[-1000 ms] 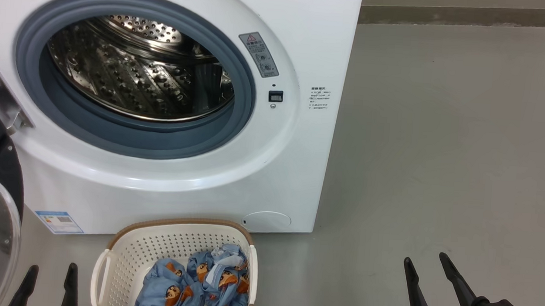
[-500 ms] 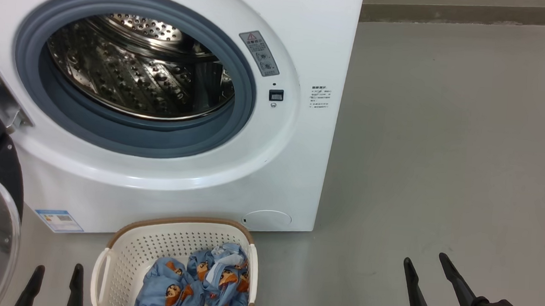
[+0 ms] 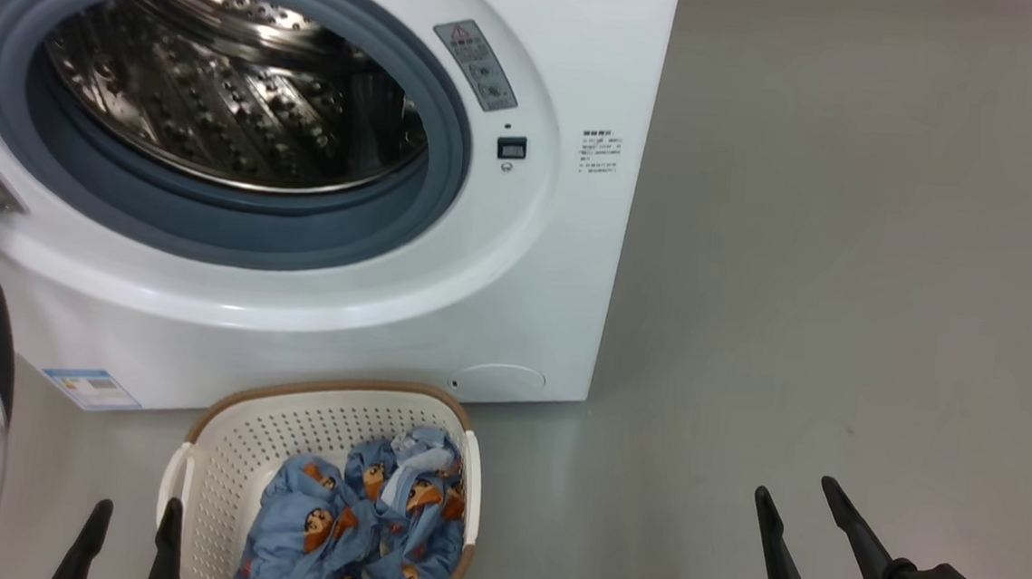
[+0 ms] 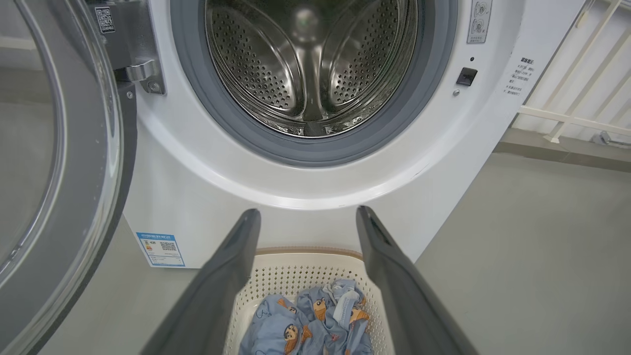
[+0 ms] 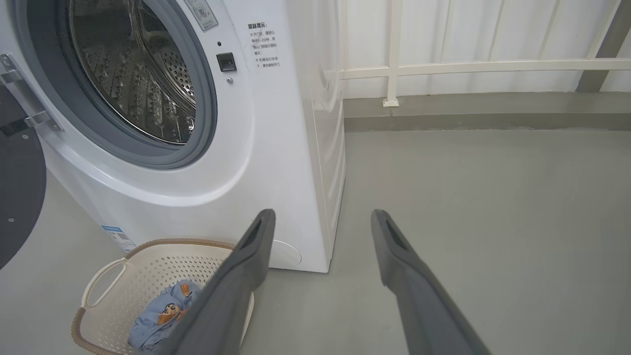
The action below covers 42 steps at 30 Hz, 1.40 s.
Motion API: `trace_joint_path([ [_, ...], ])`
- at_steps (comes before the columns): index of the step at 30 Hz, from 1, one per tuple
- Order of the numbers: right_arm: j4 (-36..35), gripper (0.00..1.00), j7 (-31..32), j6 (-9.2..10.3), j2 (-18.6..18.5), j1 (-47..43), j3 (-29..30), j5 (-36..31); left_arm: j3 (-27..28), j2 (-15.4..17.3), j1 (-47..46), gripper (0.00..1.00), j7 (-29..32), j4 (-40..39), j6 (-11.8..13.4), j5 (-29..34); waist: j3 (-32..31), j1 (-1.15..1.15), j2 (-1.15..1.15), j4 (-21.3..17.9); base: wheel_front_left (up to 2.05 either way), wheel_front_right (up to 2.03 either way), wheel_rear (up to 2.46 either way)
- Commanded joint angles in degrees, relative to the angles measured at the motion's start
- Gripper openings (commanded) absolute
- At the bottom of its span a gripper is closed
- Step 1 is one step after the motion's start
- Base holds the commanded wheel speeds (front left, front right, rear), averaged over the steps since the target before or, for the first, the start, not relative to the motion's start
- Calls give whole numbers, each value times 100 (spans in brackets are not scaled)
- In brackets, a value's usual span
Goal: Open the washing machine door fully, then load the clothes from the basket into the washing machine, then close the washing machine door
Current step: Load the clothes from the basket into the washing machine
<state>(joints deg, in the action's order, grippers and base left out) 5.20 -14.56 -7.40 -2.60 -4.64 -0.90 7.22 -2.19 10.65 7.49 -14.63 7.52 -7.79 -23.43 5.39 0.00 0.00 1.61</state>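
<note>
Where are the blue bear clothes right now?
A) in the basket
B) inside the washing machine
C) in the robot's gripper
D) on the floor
A: the clothes lie bunched up in the basket on the floor in front of the washing machine, and its steel drum has nothing in it.

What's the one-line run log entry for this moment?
door open | drum empty | clothes in basket | left gripper open near basket | right gripper open over floor
</note>
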Motion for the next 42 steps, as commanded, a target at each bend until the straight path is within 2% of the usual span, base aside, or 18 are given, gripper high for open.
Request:
trace_joint_path([
  [1, -155, 100, -44, -9, -28, 256, -163, 33, 130, 166, -323, 100, -37, -80, 31, -61, 251, 0, 0, -68, 0, 0, 0],
  [19, -368, 100, -44, -9, -28, 841, -366, 94, -747, 673, -1490, 100, -37, 210, 31, -900, 1875, 0, 0, -294, 0, 0, 0],
  [34, -542, 100, -44, -9, -28, 1148, -487, 145, -1077, 1277, -2446, 100, -37, 1064, 31, -1528, 2877, 0, 0, -514, 0, 0, 0],
  [42, -638, 100, -44, -9, -28, 1294, -589, 187, -1471, 1586, -2927, 100, -37, 1636, 31, -1919, 3335, 0, 0, -604, 0, 0, 0],
])
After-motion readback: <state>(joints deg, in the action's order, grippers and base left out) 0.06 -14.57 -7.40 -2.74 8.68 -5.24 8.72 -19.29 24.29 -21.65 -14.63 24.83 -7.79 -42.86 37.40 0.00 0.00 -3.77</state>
